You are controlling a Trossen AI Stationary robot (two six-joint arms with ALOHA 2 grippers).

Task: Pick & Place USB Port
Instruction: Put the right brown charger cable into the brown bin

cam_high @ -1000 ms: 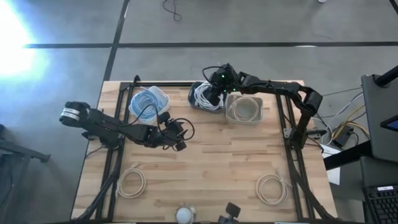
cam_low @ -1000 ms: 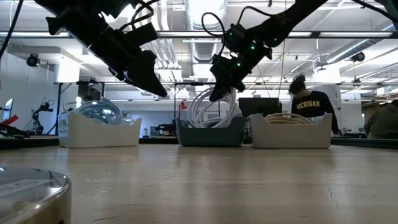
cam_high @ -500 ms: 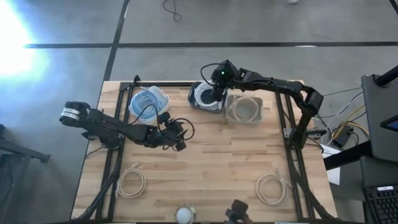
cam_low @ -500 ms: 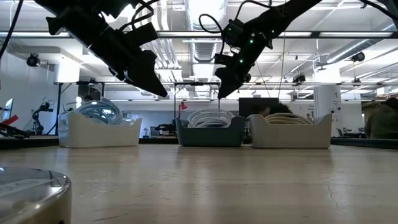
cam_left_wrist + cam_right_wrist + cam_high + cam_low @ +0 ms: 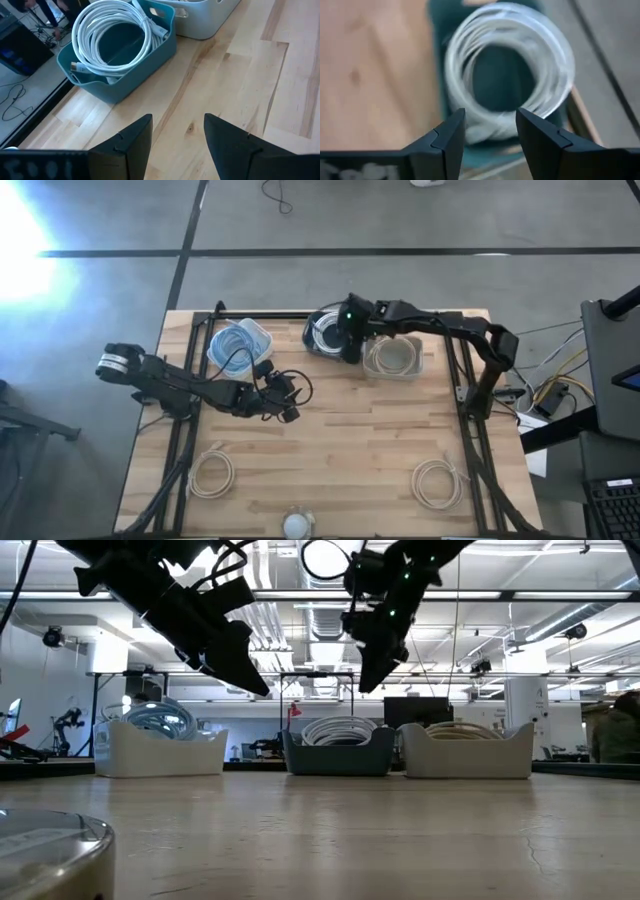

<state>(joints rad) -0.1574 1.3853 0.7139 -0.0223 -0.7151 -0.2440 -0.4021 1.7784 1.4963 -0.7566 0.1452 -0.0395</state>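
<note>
Right tool (image 5: 352, 345) off white cable (image 5: 112, 37), risen.

Open table (image 5: 340, 450) before three bins (image 5: 385, 358)

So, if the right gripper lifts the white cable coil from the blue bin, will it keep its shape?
Probably not fully: the white cable coil lies in loose loops, so it may sag. Its free end could catch the blue bin rim.

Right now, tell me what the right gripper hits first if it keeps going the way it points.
Probably the white cable coil in the teal bin: the open right gripper looks straight at it, with nothing between, though depth is unclear.
</note>
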